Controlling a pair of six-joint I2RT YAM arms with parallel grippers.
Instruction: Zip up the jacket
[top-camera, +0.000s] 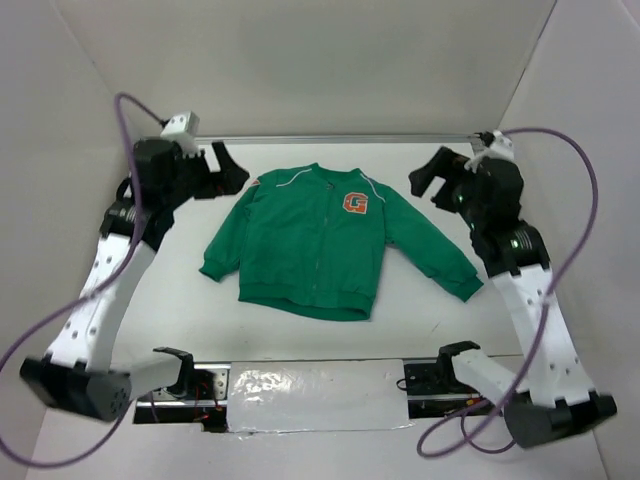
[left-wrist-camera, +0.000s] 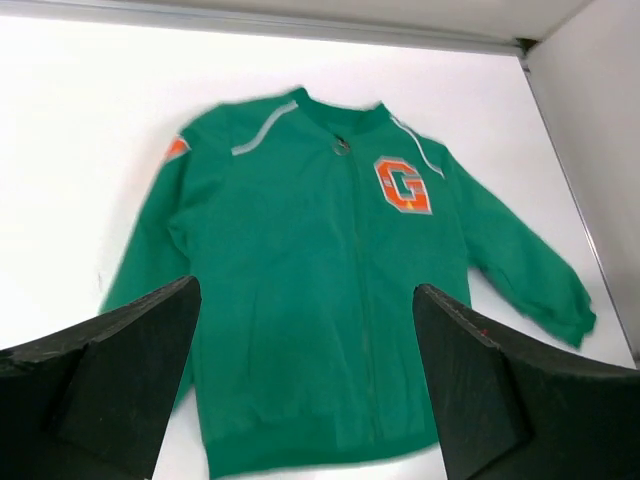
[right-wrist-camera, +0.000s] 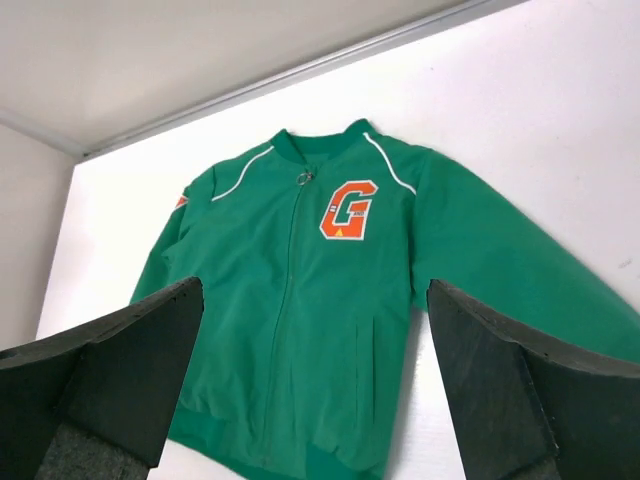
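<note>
The left claw (top-camera: 228, 168) hangs spread wide and empty over the far left of the table (top-camera: 430, 325), just off one shoulder of the jacket (top-camera: 315, 250). The right claw (top-camera: 432, 178) mirrors it at the far right, likewise spread wide with nothing between its fingers. Each wrist view shows two dark fingers (left-wrist-camera: 120, 370) set far apart, with the garment framed between them from above. The jacket lies flat on its back in the middle of the table, collar (right-wrist-camera: 320, 140) toward the far side and ribbed hem (top-camera: 305, 300) toward the near edge. Both sleeves (top-camera: 430, 255) angle out and down, and the orange G patch (top-camera: 355, 203) faces up. Neither claw touches it. The front looks closed: the two panels meet along one line from hem to neck, no lining shows, and the small ring of the zipper pull (right-wrist-camera: 304, 178) sits right at the base of the collar. By that reading the zipping is done to the top and nothing of the task seems left. The left wrist picture is somewhat blurred, so I cannot tell whether the last few teeth under the collar are fully meshed.
</note>
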